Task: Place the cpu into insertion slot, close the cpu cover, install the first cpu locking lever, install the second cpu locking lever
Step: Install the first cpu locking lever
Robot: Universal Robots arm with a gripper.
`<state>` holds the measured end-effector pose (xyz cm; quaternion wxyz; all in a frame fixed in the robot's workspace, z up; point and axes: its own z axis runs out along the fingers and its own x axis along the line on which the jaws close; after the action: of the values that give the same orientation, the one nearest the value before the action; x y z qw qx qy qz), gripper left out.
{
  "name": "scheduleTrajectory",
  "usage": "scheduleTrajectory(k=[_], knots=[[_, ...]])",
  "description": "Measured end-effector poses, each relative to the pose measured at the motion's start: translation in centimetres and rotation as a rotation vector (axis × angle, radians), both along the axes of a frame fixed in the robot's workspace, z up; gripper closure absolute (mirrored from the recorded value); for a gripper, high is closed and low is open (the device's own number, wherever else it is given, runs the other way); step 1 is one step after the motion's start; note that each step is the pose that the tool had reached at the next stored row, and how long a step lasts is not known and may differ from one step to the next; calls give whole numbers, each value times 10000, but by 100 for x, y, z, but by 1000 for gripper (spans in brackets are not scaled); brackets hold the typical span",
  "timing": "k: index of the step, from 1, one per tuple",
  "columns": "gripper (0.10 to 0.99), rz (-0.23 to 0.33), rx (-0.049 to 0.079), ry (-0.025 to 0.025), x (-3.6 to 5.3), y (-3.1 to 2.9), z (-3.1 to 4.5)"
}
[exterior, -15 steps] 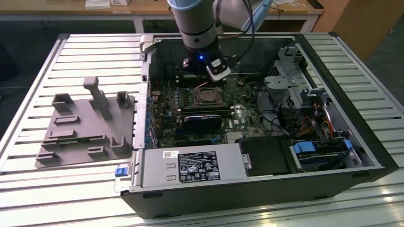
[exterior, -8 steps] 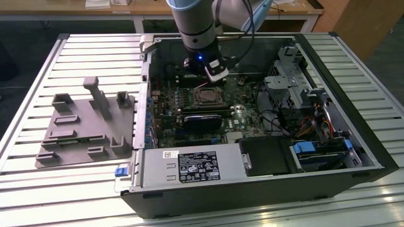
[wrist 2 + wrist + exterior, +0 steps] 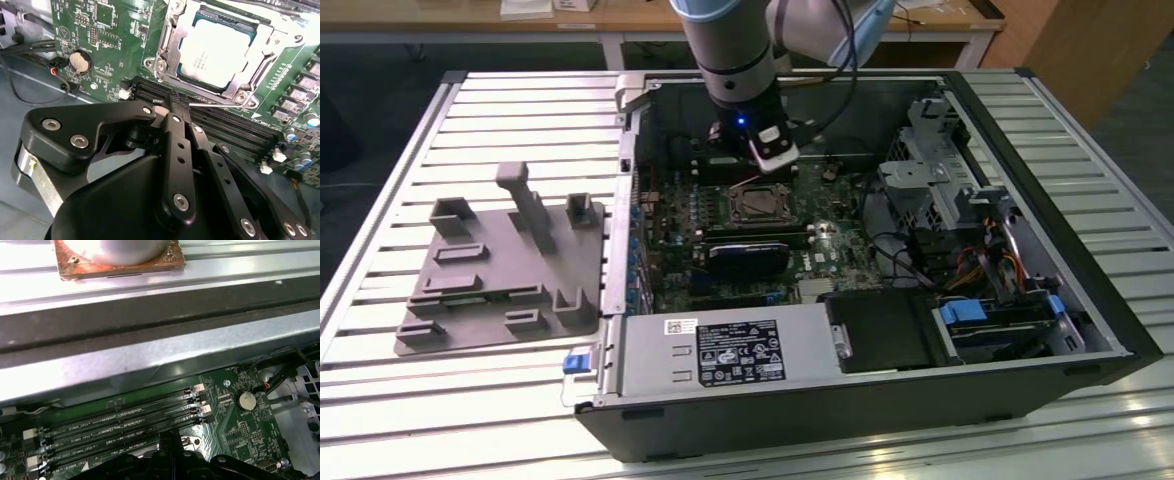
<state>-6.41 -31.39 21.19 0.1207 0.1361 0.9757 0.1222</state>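
Slatted grey metal table (image 3: 454,420) is occupied by open black computer case (image 3: 854,425); black gripper (image 3: 173,102), drawn narrow, is held near closed silvery square-framed cpu cover (image 3: 167,45).

No wording you can read cleanly here. Exterior view, lower middle of the frame: the power supply box (image 3: 647,365) carries a big label (image 3: 738,353) w/ rows of tiny print & symbols, plus a small white sticker (image 3: 680,325) at the label's upper corner. Neither is legible. Second wrist view: the cpu (image 3: 212,50) has faint grey print lines on its metal top, too washed out. The motherboard (image 3: 100,45) shows a white triangle mark (image 3: 62,32) near the cpu socket's corner. First wrist view: white lettering runs along the memory slots (image 3: 120,422), too small to make out.
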Motion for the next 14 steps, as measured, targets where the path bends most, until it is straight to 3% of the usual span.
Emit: scheduleTrajectory(k=[14], knots=[[984,-778,1,-1,-27,81,-37]])
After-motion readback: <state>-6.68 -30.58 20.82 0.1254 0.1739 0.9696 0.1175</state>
